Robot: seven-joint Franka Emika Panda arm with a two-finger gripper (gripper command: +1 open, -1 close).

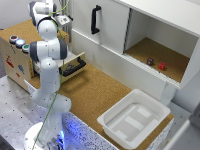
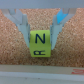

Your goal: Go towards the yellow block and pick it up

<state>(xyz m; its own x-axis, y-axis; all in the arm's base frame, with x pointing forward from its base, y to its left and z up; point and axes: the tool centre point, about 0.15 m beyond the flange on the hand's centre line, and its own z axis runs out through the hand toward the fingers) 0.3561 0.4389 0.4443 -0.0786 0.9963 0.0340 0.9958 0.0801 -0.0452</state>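
Note:
The yellow block (image 2: 40, 44) fills the middle of the wrist view; it has a black N on one face and an R on the face below. It lies over a cork surface (image 2: 15, 50). My gripper (image 2: 40, 40) has a finger pressed against each side of the block, so it is shut on it. In the exterior view the gripper (image 1: 63, 21) hangs over the cork top of the wooden unit at the back of the exterior view's left. The block itself is hidden there by the hand.
A small red block (image 1: 161, 65) and a small dark object (image 1: 150, 61) sit in the open white cabinet (image 1: 165, 30). A white tray (image 1: 134, 117) stands on the cork counter. An open drawer (image 1: 74, 65) juts out beside my arm.

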